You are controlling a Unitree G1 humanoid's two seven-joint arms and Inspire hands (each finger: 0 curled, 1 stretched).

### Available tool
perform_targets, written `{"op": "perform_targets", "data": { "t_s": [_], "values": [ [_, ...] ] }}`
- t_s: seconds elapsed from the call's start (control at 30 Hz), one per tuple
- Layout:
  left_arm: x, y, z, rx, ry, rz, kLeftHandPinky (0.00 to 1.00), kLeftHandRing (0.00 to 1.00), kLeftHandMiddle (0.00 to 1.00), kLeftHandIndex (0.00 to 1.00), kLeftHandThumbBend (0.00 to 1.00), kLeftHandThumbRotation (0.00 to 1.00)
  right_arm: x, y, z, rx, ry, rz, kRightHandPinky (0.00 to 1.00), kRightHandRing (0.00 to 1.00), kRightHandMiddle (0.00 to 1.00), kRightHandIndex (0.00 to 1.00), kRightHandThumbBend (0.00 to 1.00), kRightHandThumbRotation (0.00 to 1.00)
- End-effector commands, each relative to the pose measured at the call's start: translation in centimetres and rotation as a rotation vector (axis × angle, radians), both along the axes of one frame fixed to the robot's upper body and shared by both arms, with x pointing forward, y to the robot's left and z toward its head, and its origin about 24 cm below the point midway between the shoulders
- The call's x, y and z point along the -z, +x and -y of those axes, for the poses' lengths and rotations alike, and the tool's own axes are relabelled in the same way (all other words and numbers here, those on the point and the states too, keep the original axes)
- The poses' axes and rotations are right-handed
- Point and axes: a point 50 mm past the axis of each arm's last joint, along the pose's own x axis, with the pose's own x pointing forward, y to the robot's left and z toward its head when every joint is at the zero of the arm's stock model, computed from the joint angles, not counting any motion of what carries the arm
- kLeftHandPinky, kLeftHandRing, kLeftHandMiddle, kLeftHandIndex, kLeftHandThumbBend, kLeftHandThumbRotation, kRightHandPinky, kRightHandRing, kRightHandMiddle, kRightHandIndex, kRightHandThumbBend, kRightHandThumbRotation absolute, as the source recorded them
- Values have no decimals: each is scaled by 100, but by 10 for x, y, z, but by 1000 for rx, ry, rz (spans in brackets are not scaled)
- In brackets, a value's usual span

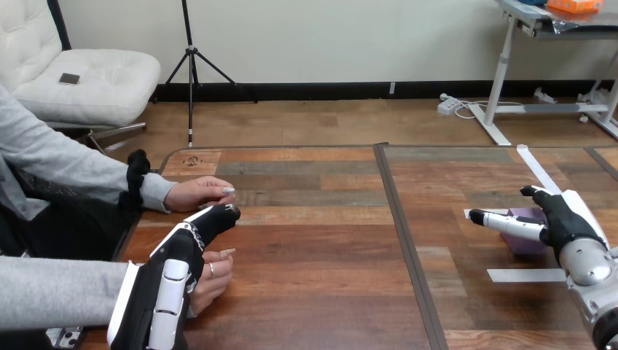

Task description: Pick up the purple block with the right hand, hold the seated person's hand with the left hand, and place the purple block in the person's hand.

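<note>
**Right hand open at the purple block**

At the table's (313, 240) right side, the right hand (565, 222) has its fingers (503, 222) stretched straight across the purple block (528, 246), thumb spread wide, nothing gripped. The block stands on the tabletop beside white tape strips (525, 275). On the left, the left hand (182, 255) lies over the person's nearer hand (215, 283), its fingers fairly straight. Their tips are near the person's farther hand (193, 193) and curl round neither.

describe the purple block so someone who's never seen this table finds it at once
Start at the wooden table and go to its right half, past the dark seam. There the right hand reaches across a small block lying between white tape strips. It is the only purple thing on the table.
</note>
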Motion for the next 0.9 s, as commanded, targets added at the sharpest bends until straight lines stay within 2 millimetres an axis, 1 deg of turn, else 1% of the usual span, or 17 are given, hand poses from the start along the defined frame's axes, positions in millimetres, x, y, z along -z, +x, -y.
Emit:
{"op": "perform_targets", "data": {
  "t_s": [0.0,0.23,0.33,0.43,0.47,0.53,0.63,0.73,0.77,0.83,0.87],
  "values": [
    [-15,13,2,1,-3,104,93,84,79,73,57,100,-3,6,-9,-36,-13,-2,84,94,96,92,95,43],
    [-15,12,2,8,0,87,95,85,80,73,57,100,1,5,-10,-37,-20,-28,80,93,95,91,99,40],
    [-15,13,2,7,-7,95,96,86,80,72,56,100,2,4,-11,-41,-23,-30,75,90,93,90,99,38],
    [-15,13,2,8,-5,100,96,86,80,72,56,100,3,4,-12,-40,-28,-39,63,82,86,90,100,35],
    [-15,13,2,9,-3,102,96,85,80,72,55,100,4,4,-12,-40,-32,-42,60,79,84,89,99,32],
    [-15,13,1,11,-2,99,96,85,80,71,55,100,5,3,-13,-40,-44,-48,58,78,83,89,99,30],
    [-14,13,1,13,-4,92,96,85,80,71,56,100,5,3,-13,-40,-56,-51,52,72,79,88,99,26],
    [-14,13,1,15,-4,94,96,85,80,71,57,100,6,3,-14,-49,-88,-63,49,69,75,87,99,23],
    [-14,13,1,16,-3,94,96,85,80,71,57,100,6,3,-14,-53,-99,-65,48,69,75,86,99,19],
    [-14,14,1,18,-3,96,96,85,80,71,57,100,6,3,-14,-55,-118,-66,47,68,75,85,99,17],
    [-14,14,1,18,-5,97,97,86,80,71,57,100,6,3,-14,-54,-125,-64,45,65,72,84,99,15]
  ]
}}
